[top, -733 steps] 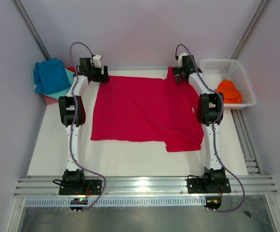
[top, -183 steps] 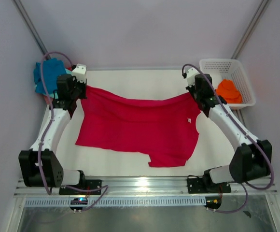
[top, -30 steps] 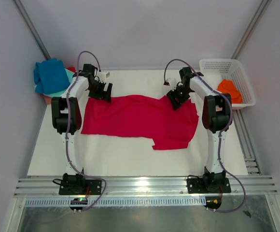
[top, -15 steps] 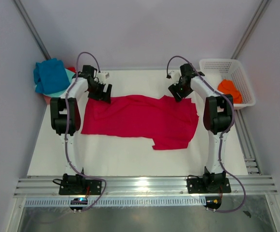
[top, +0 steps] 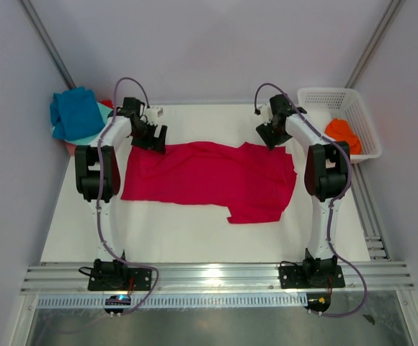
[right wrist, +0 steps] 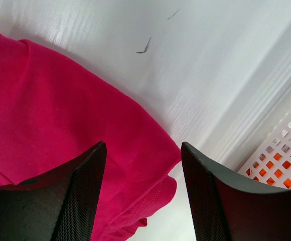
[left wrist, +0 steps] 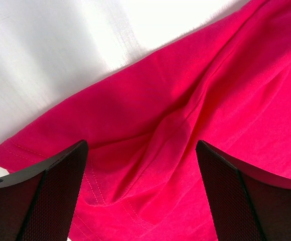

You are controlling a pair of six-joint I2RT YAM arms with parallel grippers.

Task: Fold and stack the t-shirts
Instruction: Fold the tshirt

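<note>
- The crimson t-shirt (top: 209, 176) lies flat as a wide band across the middle of the table (top: 194, 238). One sleeve sticks out at its lower right edge. It looks doubled over lengthwise, so I judge the fold to be partly done, with the sleeve and the sides left to bring in.
- The left gripper (top: 151, 138) hangs over the shirt's upper left corner. In the left wrist view its fingers (left wrist: 50, 191) are spread wide with nothing between them, and only wrinkled cloth and a stitched hem show below.
- The right gripper (top: 272, 137) sits at the upper right corner, just above the cloth's edge. Its fingers (right wrist: 80, 201) are also apart and hold nothing. The hem runs under them, with bare table beyond it.
- One gripper at each far corner suits a wide garment, because pinching both ends together keeps the edge straight and stops the cloth bunching.
- A blue t-shirt (top: 76, 112) tops a pile at the far upper left. That pile is probably where finished shirts are stacked, out of the working area.
- The white basket (top: 317, 95) at the upper right holds an orange t-shirt (top: 342, 135), within the right arm's reach and apparently waiting its turn.
</note>
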